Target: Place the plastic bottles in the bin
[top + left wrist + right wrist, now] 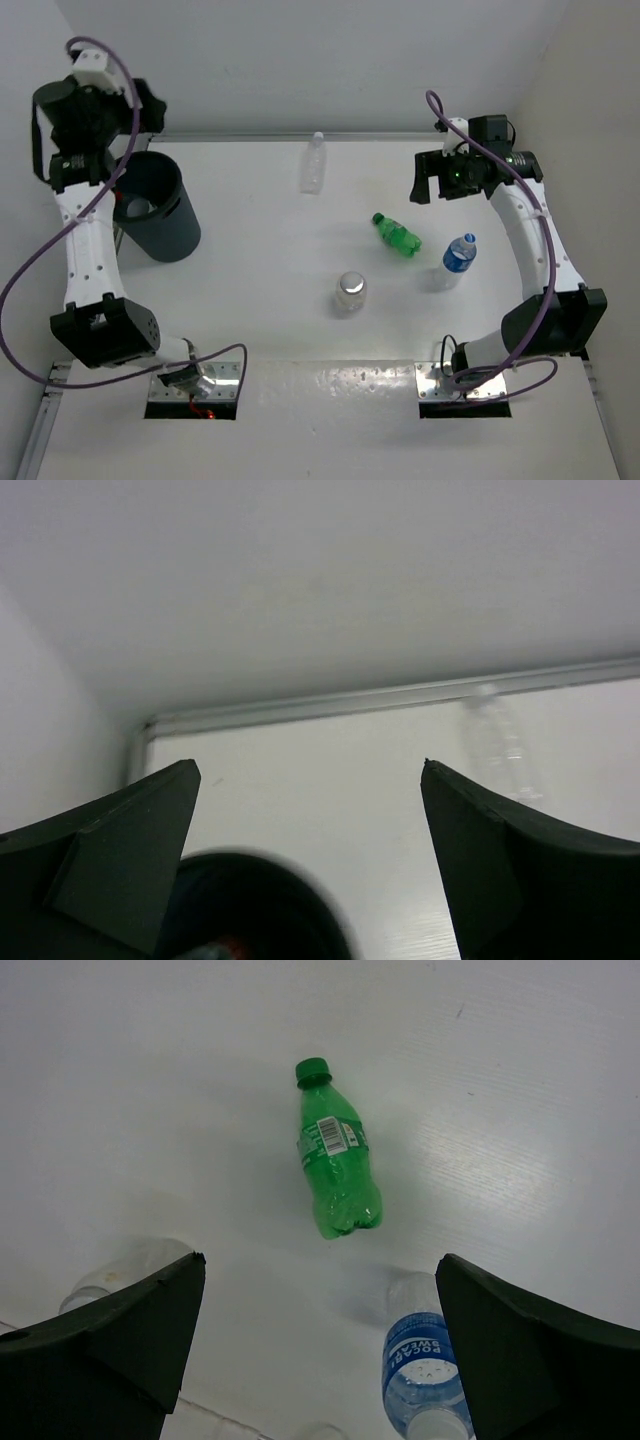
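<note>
Surface (pixel 260 260): white, matt, faintly ribbed in the right wrist view.
Bin (pixel 168 228): round, dark grey-black smooth plastic, far wider than any bottle. It stands at the far left and shows as a blurred dark rim (pixel 250 900) low between the left jaws.
Left jaws: spread wide, holding nothing, raised over the bin.
Right jaws: spread wide, holding nothing, over the far right of the surface.
Green bottle (pixel 397 234): all-green translucent plastic, waisted, with a barcode label. It lies on its side, centred in the gap ahead of the right jaws (pixel 337 1165) and clear of both.
Blue-label bottle (pixel 458 254): clear, with a blue band, just beside the right-hand jaw (pixel 425 1360).
Plain clear bottle (pixel 314 163): lies on its side at the far edge, well apart from both jaws.
Second clear bottle (pixel 350 293): stands mid-surface, cap colour unclear.
</note>
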You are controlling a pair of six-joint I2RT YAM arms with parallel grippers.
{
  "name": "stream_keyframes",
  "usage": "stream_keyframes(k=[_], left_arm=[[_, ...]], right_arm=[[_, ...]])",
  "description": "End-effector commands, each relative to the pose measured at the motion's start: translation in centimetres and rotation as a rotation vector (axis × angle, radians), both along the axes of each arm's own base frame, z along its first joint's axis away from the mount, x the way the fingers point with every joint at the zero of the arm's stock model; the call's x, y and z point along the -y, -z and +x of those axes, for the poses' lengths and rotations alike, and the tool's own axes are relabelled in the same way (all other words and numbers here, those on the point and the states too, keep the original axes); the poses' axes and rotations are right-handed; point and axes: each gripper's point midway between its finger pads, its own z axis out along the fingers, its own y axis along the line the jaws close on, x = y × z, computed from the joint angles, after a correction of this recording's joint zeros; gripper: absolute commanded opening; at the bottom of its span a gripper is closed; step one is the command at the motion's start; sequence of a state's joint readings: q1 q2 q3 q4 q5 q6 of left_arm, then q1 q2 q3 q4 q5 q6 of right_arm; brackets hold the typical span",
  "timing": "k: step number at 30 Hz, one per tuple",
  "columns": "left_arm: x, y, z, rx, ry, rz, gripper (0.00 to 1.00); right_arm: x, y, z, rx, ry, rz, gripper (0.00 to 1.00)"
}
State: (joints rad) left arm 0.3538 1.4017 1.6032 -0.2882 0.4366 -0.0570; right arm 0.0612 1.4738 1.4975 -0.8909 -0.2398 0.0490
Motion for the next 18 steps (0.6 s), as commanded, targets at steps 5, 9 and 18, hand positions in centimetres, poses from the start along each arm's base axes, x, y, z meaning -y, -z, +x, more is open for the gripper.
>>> stream_keyframes(k=[5,9,18], left_arm=[[20.7,0.3,3.9,-0.106,0.396,0.014,0.99],[26.5,4.6,6.3,-0.236,0.43,0.0,0.99],[33.6,21.7,14.2,-0.543,0.257,0.017,0.99]], right_arm=[[0.9,0.5,0.3,-0.007,0.053,0.033,0.96],[0.9,1.0,-0.3,-0.047,0.069,0.075,0.96],[2.1,2.6,-1.0,-0.1,0.108,0.099,0.96]])
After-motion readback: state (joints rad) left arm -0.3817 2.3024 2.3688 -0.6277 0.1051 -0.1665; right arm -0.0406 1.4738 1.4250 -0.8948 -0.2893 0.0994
